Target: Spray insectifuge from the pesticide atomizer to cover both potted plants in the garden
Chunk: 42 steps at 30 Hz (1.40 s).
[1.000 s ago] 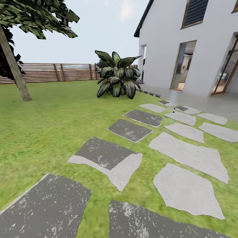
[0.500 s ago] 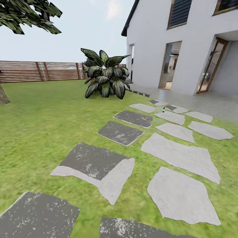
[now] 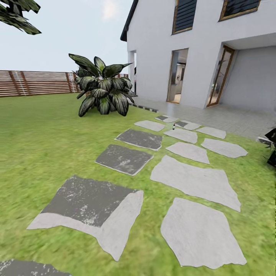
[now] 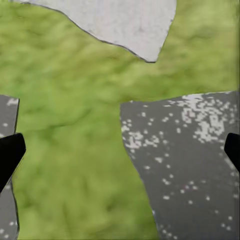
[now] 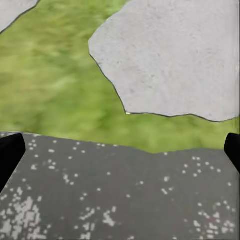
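Irregular flat stepping stones [image 3: 193, 180], mottled grey, cross the lawn [image 3: 46, 142]; a tiny bottle-like speck [image 3: 173, 125], perhaps the pesticide atomizer, at 1 o'clock; left tool [image 4: 120, 150] and right tool [image 5: 120, 150] spread wide, empty.

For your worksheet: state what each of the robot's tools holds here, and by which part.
Nothing. The left tool and right tool are both open, with only grass and paving stones between their fingertips.

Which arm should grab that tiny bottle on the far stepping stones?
Right, barely: the tiny bottle sits slightly right of centre, far ahead. The left end effector and right end effector are open, empty.
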Tool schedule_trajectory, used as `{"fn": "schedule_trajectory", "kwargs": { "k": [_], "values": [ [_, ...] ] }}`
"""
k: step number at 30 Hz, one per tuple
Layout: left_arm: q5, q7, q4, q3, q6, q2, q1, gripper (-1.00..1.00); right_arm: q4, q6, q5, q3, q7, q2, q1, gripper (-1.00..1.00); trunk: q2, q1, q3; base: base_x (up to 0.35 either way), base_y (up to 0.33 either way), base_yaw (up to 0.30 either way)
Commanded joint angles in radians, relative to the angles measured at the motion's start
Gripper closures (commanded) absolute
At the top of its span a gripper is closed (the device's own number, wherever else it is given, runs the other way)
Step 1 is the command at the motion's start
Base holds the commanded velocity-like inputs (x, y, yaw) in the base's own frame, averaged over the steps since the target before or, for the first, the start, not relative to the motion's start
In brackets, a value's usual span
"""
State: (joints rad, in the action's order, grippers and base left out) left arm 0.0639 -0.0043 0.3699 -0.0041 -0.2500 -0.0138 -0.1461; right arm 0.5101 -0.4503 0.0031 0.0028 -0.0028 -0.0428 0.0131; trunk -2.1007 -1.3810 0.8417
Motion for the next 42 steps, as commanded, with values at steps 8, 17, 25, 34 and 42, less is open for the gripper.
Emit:
{"fn": "schedule_trajectory", "kwargs": {
  "k": [8,17,25,34,42],
  "values": [
    [0.007,0.0,0.0,0.002,-0.003,0.0,-0.001,-1.0,-0.001,-0.003,0.0,0.0,0.0,0.0,0.001,-1.0,0.0,0.0,0.001,0.339,0.0,-0.053],
    [0.007,0.0,0.0,0.003,-0.003,0.0,-0.001,-1.0,-0.001,-0.004,0.0,0.0,0.0,0.0,0.001,-1.0,0.0,0.0,0.001,0.339,0.0,-0.001],
    [0.007,0.0,-0.001,0.003,-0.003,0.0,-0.001,-1.0,-0.001,-0.003,0.0,0.0,0.0,0.001,0.001,-1.0,0.0,0.0,0.001,0.339,0.0,0.0],
    [0.007,0.0,-0.001,0.003,-0.003,0.0,-0.001,-1.0,-0.002,-0.002,0.003,0.002,0.006,0.001,0.001,-1.0,0.0,0.0,0.001,0.339,0.0,0.0],
    [0.007,0.0,-0.002,0.003,-0.003,0.0,-0.001,-1.0,-0.002,-0.002,0.003,0.002,0.006,0.001,0.001,-1.0,0.0,0.0,0.001,0.339,0.0,0.0]
  ]
}}
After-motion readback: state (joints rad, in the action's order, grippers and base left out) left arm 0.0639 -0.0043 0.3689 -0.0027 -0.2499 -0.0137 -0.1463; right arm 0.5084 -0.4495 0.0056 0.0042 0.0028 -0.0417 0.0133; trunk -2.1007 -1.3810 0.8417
